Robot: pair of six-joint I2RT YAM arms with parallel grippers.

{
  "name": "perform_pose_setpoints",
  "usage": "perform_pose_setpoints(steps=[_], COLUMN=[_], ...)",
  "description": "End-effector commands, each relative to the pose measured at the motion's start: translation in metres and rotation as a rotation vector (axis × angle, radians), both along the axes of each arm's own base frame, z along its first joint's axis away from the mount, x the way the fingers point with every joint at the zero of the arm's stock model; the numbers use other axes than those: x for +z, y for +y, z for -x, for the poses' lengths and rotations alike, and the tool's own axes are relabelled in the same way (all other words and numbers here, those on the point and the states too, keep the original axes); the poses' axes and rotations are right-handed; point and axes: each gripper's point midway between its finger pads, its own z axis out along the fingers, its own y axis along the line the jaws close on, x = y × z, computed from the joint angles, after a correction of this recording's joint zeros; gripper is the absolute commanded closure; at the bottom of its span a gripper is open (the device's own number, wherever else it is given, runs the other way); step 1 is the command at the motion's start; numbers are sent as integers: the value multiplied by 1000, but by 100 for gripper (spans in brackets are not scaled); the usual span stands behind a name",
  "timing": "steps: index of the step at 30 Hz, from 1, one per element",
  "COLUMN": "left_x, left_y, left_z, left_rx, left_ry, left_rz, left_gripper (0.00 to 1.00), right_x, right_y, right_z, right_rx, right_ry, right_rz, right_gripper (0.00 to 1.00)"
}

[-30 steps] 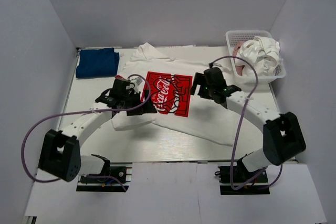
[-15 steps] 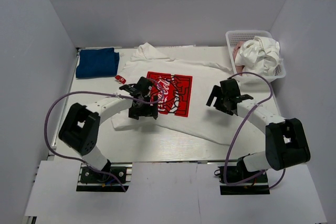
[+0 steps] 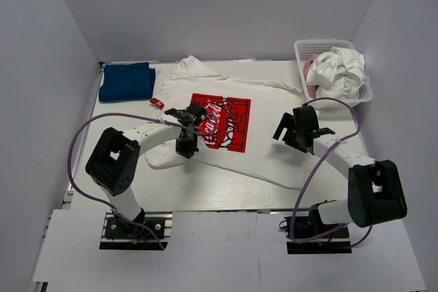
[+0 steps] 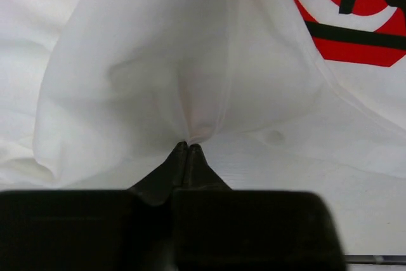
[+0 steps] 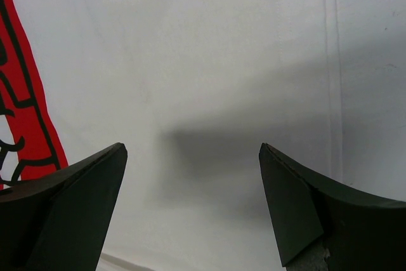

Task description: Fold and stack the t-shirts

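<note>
The white Coca-Cola t-shirt (image 3: 260,155) is lying spread across the middle of the counter (image 3: 205,193). The left jaws are clamping shut on a raised fold of its white cloth, beside the red print (image 3: 222,121). The right jaws are hovering wide open above the shirt's right half. The dark blue t-shirt (image 3: 126,81) is lying folded at the far-left corner

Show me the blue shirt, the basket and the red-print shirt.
blue shirt (image 3: 126,81), top view, middle of the cloth.
basket (image 3: 318,42), top view, far rim.
red-print shirt (image 3: 233,124), top view, on the red print.
</note>
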Motion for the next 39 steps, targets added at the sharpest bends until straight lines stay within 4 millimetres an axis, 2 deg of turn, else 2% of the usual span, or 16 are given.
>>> perform_pose_setpoints(steps=[1,5,6,11,21,24,27,28,29,30,31,32,34,35,36,39], left_x=[23,30,37,49,66,72,72,74,76,74,75,76,80,86,86,87], left_y=[-1,0,-2,5,46,61,59,53,55,56,54,54,52,50,50,54], left_z=[-10,-5,-4,23,131,161,190,196,201,203,209,209,207,202,202,194], left_rx=[12,10,7,-15,181,274,289,282,289,289,286,283,278,272,272,267], left_ry=[-65,-54,-66,-11,214,289,356,378,376,374,397,388,370,339,338,301], left_rz=[-1,2,27,55,82,42,121,168,184,186,210,218,235,252,252,227], left_gripper=[100,100,100,100,100,100,98,92,81,79,70,45,36,9,0,0], right_x=[4,0,-1,-6,-13,-15,-17,-17,-18,-17,-17,-16,-14,-10,-11,-5], right_y=[1,1,0,-2,-1,-3,-5,-6,-7,-8,-8,-7,-9,-8,-11,-12], right_z=[-3,-1,0,3,4,4,4,3,4,3,3,2,2,-1,0,-2], right_rx=[2,8,4,9,20,16,13,11,10,9,10,14,14,19,13,14], right_ry=[-29,-21,-18,-6,12,16,14,14,18,14,15,8,-5,-27,-26,-61], right_rz=[-25,-33,-30,-29,-41,-38,-30,-28,-26,-21,-19,-23,-17,-14,-9,-1], right_gripper=[10,10,10,10,10,10,10,10,10,10,10,10,10,10,10,10])
